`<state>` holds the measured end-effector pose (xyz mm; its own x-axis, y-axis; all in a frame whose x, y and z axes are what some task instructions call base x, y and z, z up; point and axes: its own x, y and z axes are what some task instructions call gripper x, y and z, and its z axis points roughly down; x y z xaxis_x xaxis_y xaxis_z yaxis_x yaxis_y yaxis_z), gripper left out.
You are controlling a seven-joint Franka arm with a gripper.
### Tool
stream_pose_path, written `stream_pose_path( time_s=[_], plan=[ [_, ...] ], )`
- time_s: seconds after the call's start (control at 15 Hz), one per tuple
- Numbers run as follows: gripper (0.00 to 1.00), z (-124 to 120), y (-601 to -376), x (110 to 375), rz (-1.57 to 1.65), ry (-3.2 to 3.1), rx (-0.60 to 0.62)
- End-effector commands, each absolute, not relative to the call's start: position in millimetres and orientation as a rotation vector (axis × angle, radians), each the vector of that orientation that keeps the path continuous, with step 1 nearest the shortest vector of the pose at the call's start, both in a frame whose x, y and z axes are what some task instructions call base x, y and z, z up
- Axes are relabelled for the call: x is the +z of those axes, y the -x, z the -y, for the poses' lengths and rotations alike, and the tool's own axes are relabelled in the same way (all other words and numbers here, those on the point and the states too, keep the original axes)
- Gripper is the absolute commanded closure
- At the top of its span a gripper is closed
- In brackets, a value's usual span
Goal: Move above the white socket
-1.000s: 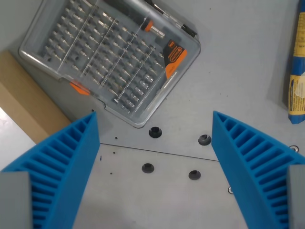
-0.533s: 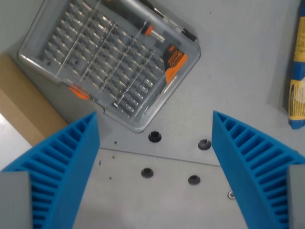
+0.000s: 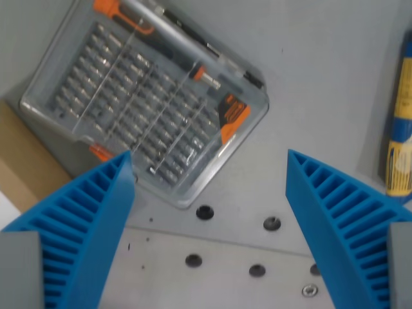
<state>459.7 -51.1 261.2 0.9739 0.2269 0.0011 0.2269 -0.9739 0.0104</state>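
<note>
The gripper [image 3: 209,193] is held wide open with nothing between its blue fingers [image 3: 84,225]. A clear bit case [image 3: 145,106] is seen on the grey desk [image 3: 322,84].

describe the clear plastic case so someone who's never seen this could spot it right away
Start from the grey table that fills the wrist view. The clear plastic case lies tilted on it in the upper left, above the row of dark bolt holes. It is the only see-through thing there, packed with rows of metal bits and marked with orange accents, unlike the yellow-and-blue package at the right edge.
</note>
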Motion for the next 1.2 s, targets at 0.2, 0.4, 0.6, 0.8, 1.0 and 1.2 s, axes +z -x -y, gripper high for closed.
stream_pose_path(
  time_s=[0.2, 0.4, 0.6, 0.8, 1.0, 1.2],
  plan=[
    [0.00, 48.5, -483.0, 252.0, -0.487, -3.111, -0.013],
    [0.00, 46.7, -492.4, 245.8, -0.504, -3.109, -0.001],
    [0.00, 44.4, -503.7, 238.6, -0.531, -3.103, 0.005],
    [0.00, 42.1, -516.9, 230.3, -0.555, -3.101, -0.004],
    [0.00, 40.4, -530.8, 221.6, -0.574, -3.099, -0.005],
    [0.00, 38.7, -543.8, 213.5, -0.595, -3.095, -0.001]
  ],
)
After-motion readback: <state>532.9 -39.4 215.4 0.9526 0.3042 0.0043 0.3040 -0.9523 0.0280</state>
